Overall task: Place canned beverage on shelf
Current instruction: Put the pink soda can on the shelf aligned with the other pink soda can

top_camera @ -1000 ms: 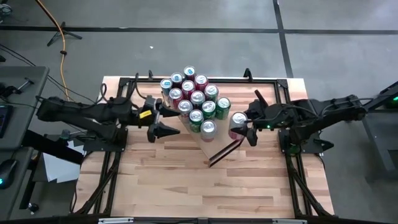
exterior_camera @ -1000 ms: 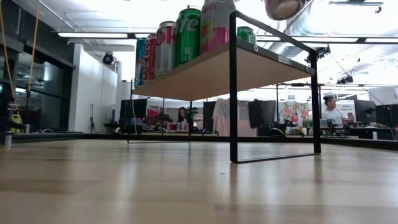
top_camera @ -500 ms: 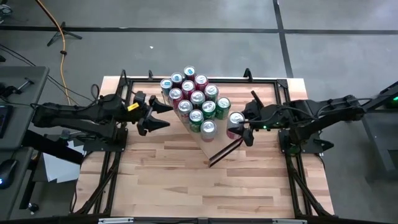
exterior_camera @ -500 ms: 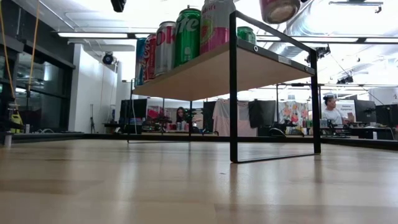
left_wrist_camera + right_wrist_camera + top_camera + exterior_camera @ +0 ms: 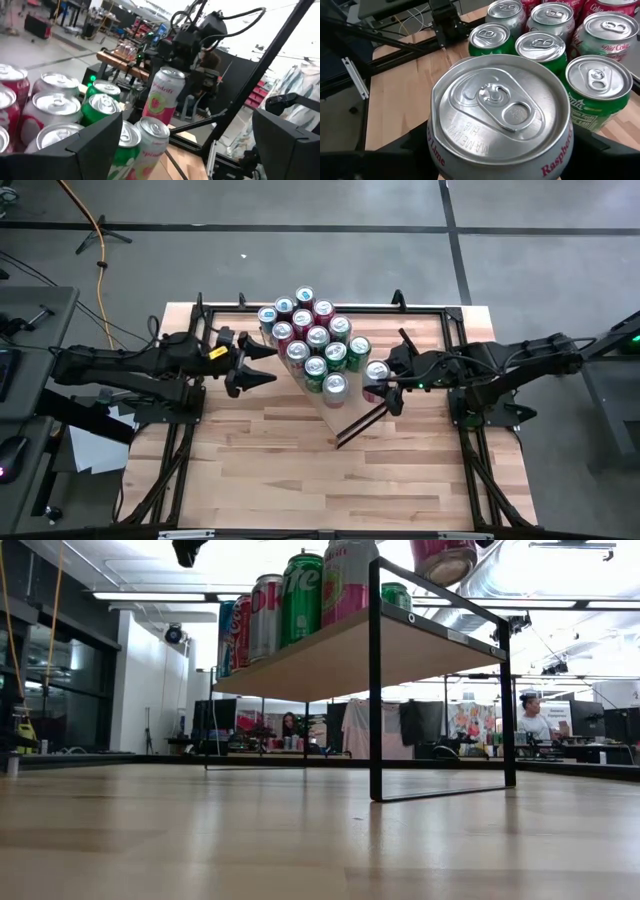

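**Right gripper has the pink can up over the shelf, one gap to fill**

The right gripper [image 5: 384, 387] is pinching a pink can [image 5: 377, 373] around its body, jaws wrapped on either side of it, as the right wrist view shows with the can's silver lid filling most of the frame. From above, the can sits over the front right corner of the shelf [image 5: 330, 658], beside the green can at the end of the pack. In the low view its base hangs a bit above the plank level, between the black frame posts, so it's held in the air and not set down yet.

The left gripper [image 5: 250, 367] waits on the other side of the shelf with its fingers spread wide, holding nothing.

Handling guess: a full drink can is stiff enough as long as it's sealed, moderately heavy for its size, and the painted aluminium wall is slick. A mid-body side grip like this one looks right; squeezing hard near the top or bottom buys nothing, and too much squeeze could dent it.

What's on the shelf: a tight cluster of cans [image 5: 312, 336], all upright, a mix of red, green, blue and pink ones, packed shoulder to shoulder. Free plank looks scarce, so the newcomer probably has to land right at the edge of the group without knocking a neighbour.
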